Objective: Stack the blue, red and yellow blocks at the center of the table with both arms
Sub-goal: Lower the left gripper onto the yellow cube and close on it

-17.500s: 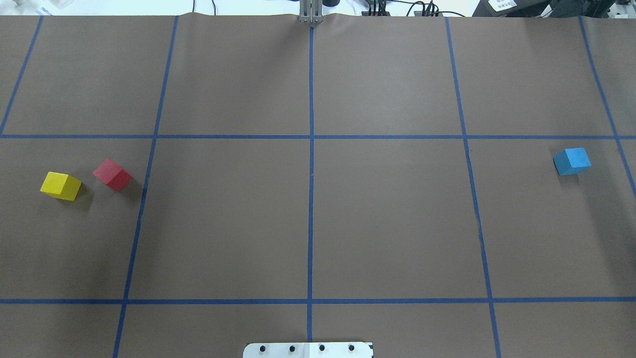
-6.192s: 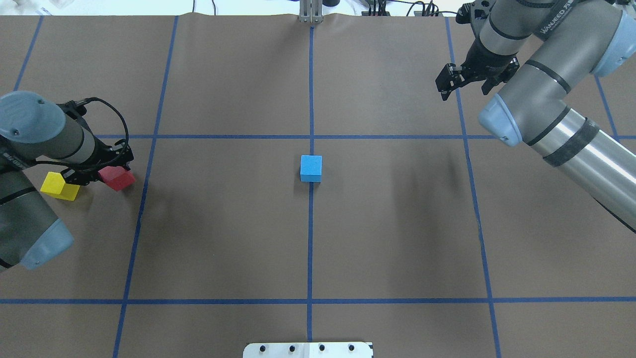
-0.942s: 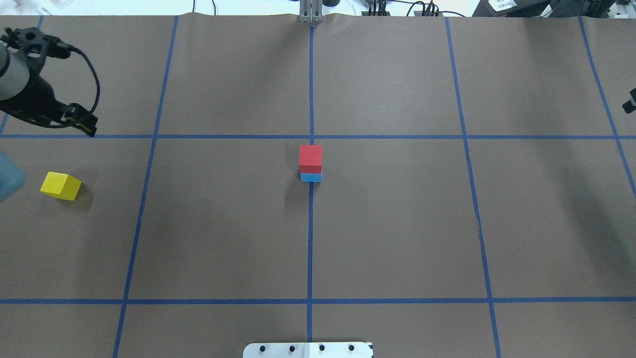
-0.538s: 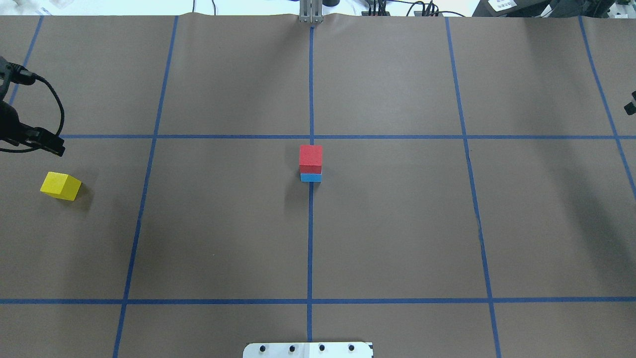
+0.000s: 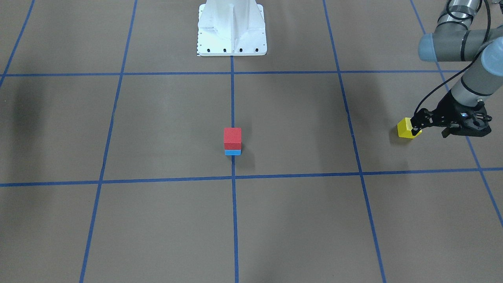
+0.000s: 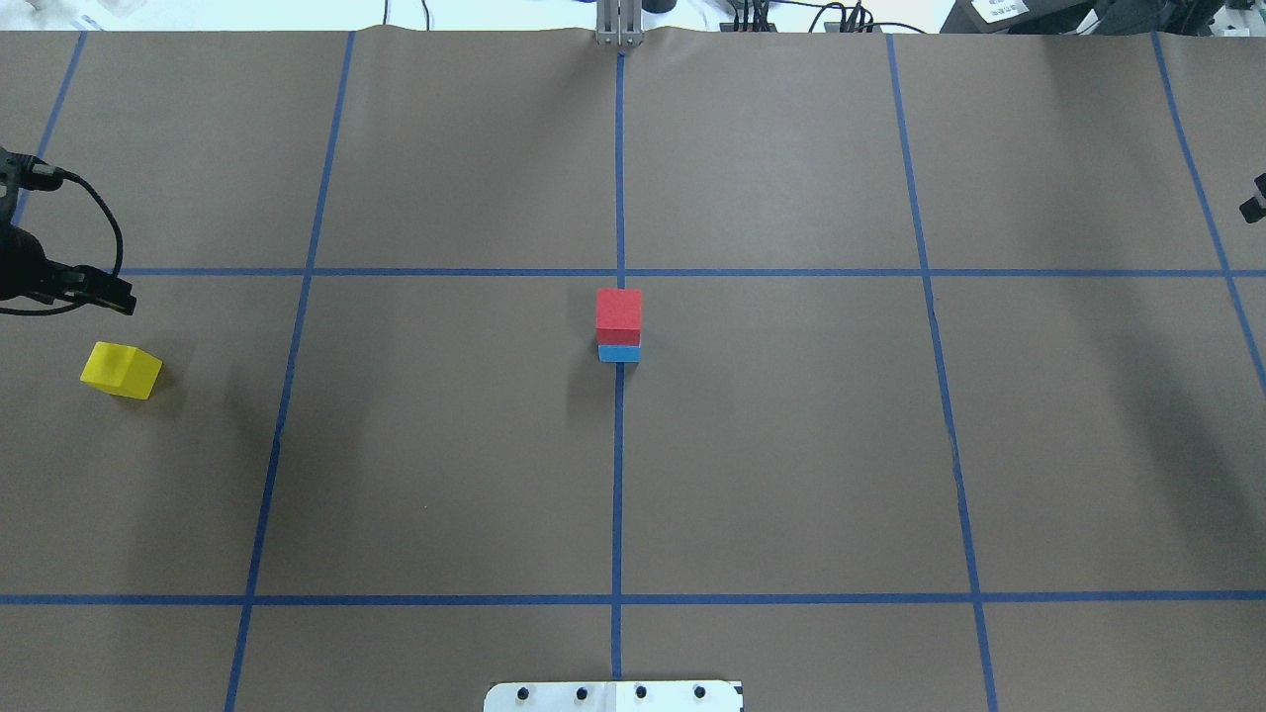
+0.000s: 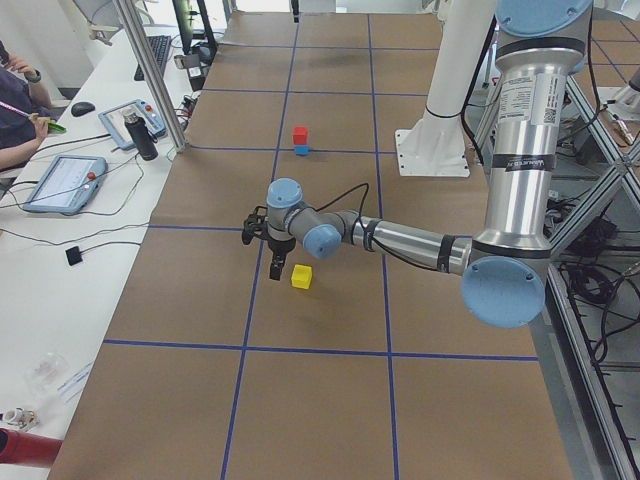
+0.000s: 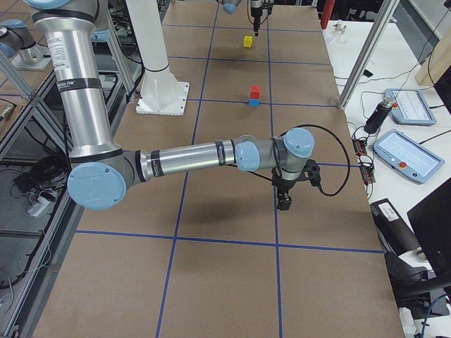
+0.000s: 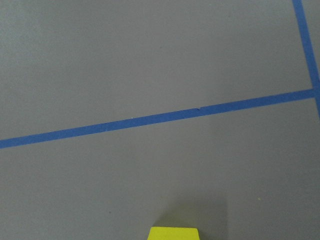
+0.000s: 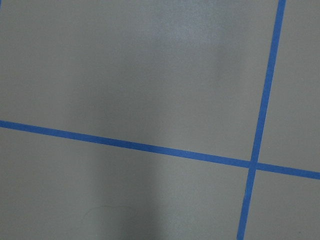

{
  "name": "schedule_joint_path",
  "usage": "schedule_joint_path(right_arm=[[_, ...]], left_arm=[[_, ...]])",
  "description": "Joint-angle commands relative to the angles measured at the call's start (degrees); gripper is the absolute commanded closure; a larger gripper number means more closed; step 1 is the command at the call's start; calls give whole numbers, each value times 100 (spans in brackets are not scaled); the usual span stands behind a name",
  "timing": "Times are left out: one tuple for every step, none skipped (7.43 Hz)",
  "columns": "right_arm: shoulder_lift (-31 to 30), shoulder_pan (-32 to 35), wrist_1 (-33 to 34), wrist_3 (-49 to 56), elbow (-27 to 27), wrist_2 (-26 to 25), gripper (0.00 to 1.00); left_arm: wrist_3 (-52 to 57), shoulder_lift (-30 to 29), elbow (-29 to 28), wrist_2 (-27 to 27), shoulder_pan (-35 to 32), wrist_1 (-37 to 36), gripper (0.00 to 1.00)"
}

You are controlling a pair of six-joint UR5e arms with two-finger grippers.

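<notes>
Inspecting the brown paper-covered bench (image 6: 445, 445), marked into a grid by blue tape lines (image 6: 445, 272). Finding a matte red cube-shaped block (image 5: 232, 136) sitting squarely on a matte blue cube-shaped block (image 5: 232, 152) at the middle of the bench, well apart from every edge, straddling the tape line running from the robot-side edge to the operator-side edge. Seeing only a thin strip of the blue block beneath the red one in the overhead and front-facing views.

Locating the matte yellow cube-shaped block (image 5: 406, 128) resting flat on the bench near the left edge, roughly midway between the robot-side and operator-side edges, turned askew to the grid and well apart from the other two blocks.

Recording the left gripper (image 5: 430, 127) hovering just beside the yellow block, toward the operator-side edge, pointing down, jaws spread wide and holding nothing. Judging it apart from the block in the overhead view.

Noting the right gripper (image 8: 284, 203) hanging over bare paper near the right edge, pointing down; being unable to tell whether spread or closed.

Logging a white robot base plate (image 5: 232, 35) at the middle of the robot-side edge.
</notes>
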State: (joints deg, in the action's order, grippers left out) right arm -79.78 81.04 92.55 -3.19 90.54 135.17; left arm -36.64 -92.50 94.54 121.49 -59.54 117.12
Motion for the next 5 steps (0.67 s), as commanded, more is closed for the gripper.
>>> schedule_joint_path(right_arm=[[6, 0, 0, 3, -1, 0, 1], [6, 0, 0, 3, -1, 0, 1], [6, 0, 0, 3, -10, -9, 1], [6, 0, 0, 3, -10, 0, 1], [6, 0, 0, 3, -1, 0, 1]], left_arm=[[-149, -13, -76, 7, 135, 92, 0], [-159, 4, -76, 7, 249, 92, 0], [-159, 22, -76, -2, 363, 92, 0], [-159, 22, -111, -11, 408, 83, 0], [-150, 22, -146, -2, 408, 83, 0]])
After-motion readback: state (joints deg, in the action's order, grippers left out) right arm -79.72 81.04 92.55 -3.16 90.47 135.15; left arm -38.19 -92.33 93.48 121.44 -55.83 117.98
